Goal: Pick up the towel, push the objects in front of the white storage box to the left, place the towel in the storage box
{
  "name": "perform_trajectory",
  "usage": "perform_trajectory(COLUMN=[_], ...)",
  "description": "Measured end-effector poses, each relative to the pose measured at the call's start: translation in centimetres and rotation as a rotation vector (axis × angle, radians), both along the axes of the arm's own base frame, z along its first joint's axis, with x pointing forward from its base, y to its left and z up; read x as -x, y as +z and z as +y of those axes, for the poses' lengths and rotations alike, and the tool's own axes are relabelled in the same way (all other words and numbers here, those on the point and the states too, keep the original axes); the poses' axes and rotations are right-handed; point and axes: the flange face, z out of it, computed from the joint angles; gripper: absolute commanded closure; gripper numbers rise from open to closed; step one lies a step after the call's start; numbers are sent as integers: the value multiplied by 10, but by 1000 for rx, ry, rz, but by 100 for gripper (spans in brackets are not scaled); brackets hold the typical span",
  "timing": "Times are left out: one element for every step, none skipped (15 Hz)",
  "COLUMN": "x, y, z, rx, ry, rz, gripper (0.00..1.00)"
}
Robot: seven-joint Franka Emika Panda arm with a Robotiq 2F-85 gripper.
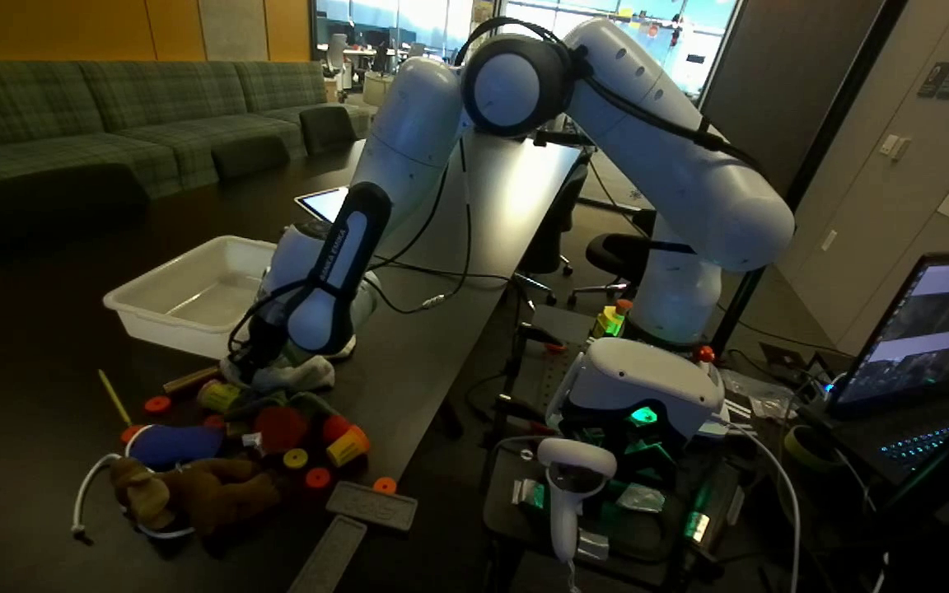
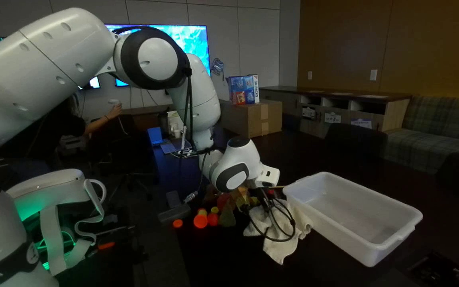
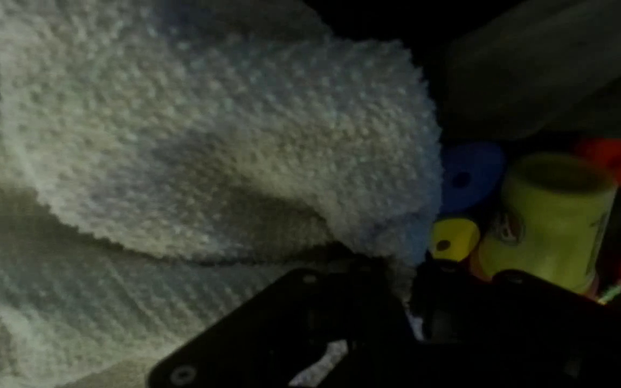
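Gripper (image 3: 403, 275) tips, black and nearly together, are clamped on a fold of the pale towel (image 3: 224, 134), which fills the left and middle of the wrist view and passes down between them. In an exterior view the arm (image 1: 516, 82) bears "FRANKA EMIKA" in capitals along a dark link; low on it, in an exterior view, only "MIKA" can be read on a dark band. Beyond, on the side of a blue carton (image 2: 242, 91) standing on a cardboard box (image 2: 253, 118), is the word "PACKS", the figure before it too small to be sure of. A yellow-green tub (image 3: 553, 231), right of the fingertips in the wrist view, wears a dark badge (image 3: 509, 227) with lettering too blurred to read, and a yellow disc (image 3: 455, 238) and a blue disc (image 3: 472, 175) lie between tub and towel. Marks on a grey bar (image 1: 371, 504) and print on the cabinet signs (image 2: 332, 118) cannot be made out. As for the towel, it drapes below the gripper in loose folds, just outside the white storage box (image 2: 341, 236) and beside its long wall; whether cloth and wall touch I cannot tell. In an exterior view a brown plush toy (image 1: 211, 494) lies well apart from it.
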Motion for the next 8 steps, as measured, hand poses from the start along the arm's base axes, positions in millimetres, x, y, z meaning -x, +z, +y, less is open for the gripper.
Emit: perform_trajectory(x=[6,13,19,23,26,27,27,26], y=[2,5,10,18,29,43,60,78], z=[14,26,36,44,50,53,54,54], rx=[-6,-12,-16,-20,-23,-26,-30,-33], ry=[16,32,47,61,71,77,80,80], rz=[5,9,10,6,-2,-15,-31,-49], gripper=[93,93,93,93,93,93,93,93])
